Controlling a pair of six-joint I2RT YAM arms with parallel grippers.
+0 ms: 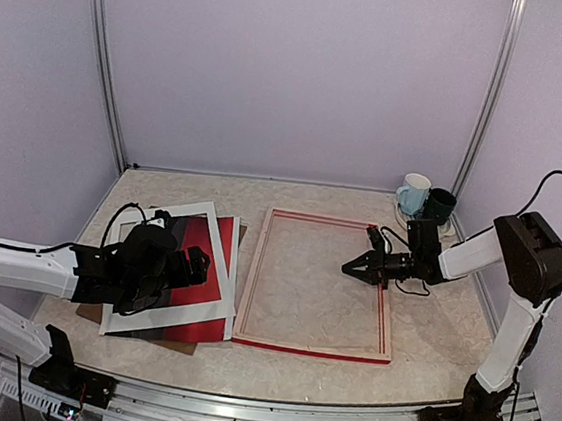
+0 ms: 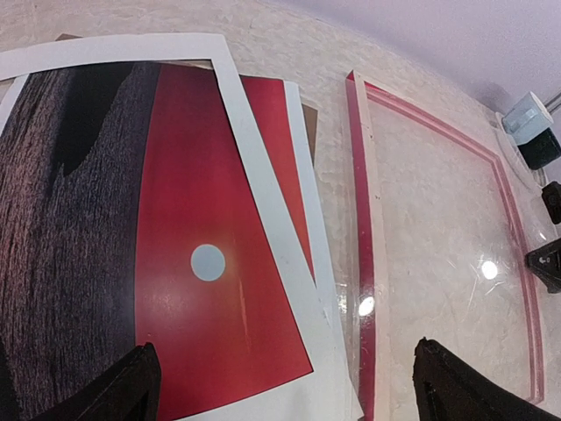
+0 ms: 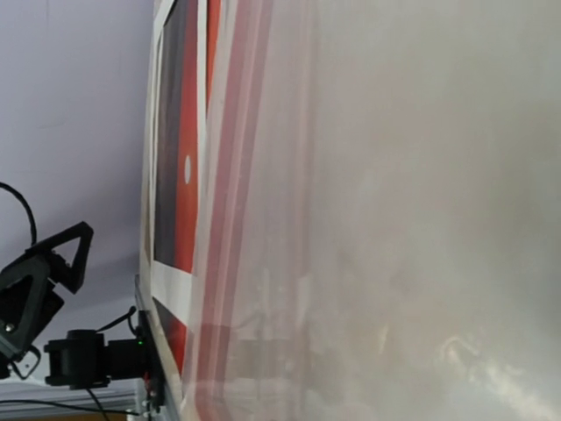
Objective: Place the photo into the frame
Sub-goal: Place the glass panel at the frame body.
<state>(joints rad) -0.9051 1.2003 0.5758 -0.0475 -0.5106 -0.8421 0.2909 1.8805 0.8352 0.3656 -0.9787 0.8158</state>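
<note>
Left gripper (image 2: 287, 346) hangs over the photo (image 2: 202, 193), fingers (image 2: 123, 390) spread wide and gripping nothing. The photo lies flat at the left, under a skewed white mat (image 2: 270, 202) and on a brown backing (image 2: 310, 112). Frame (image 1: 252, 278) lies flat just right of that stack with the photo outside it; right gripper (image 1: 348, 269) sits over the frame's right half, fingers pinched together, and two mugs (image 1: 415, 195) stand at far right.

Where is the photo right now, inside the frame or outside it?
Outside. The photo lies under the white mat, left of the frame, and only table shows inside the frame.
</note>
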